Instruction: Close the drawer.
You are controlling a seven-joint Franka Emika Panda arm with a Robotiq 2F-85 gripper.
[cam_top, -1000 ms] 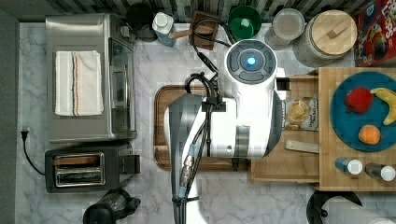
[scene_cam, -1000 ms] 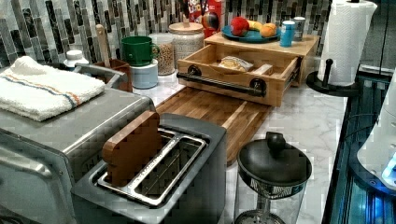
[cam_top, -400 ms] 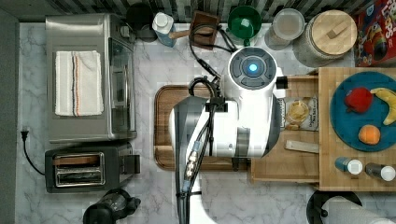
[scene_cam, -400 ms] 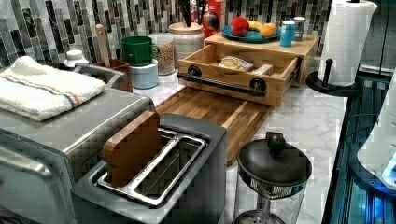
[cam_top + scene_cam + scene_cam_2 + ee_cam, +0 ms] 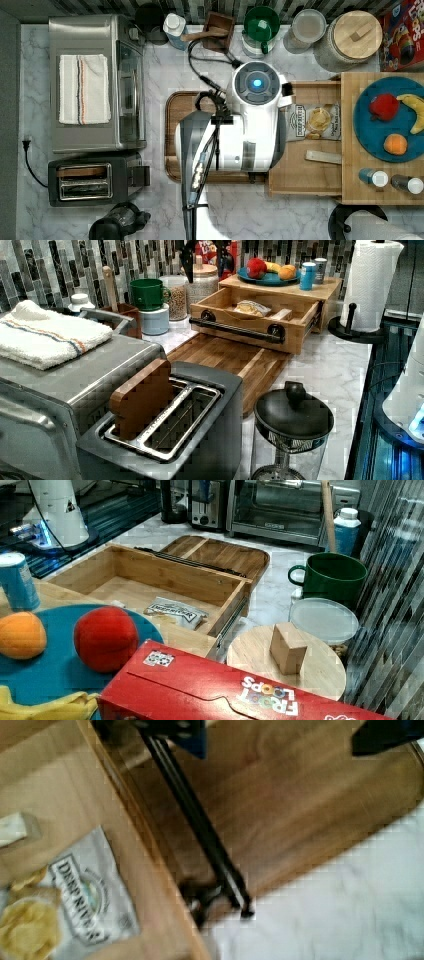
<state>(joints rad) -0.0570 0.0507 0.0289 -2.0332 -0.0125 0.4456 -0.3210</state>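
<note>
The shallow rectangular light-wood drawer [image 5: 305, 176] is standing pulled out from under the butcher-block top [image 5: 350, 125], and the robot arm's claw [image 5: 280, 740] is hanging well above its front edge. In the wrist view the drawer's flat front panel [image 5: 142, 845] and its long black bar handle [image 5: 200, 827] are lying directly below the claw. The handle is running out from under one dark fingertip [image 5: 172, 730], while the other fingertip [image 5: 387, 737] is sitting well off to the far side of the bar. The fingers are spread wide and are gripping nothing; the nearer one is not touching the handle.

Inside the drawer, behind the front panel from the claw, a grey-and-white chip bag [image 5: 75, 900] is lying flat beside a small pale wooden block [image 5: 15, 827]. On the claw's other side, a darker brown wooden tray with rounded corners [image 5: 310, 810] is resting on the white marble counter [image 5: 350, 915], against the drawer's front.

In the top view the white arm [image 5: 250, 125] is covering the drawer's front.
</note>
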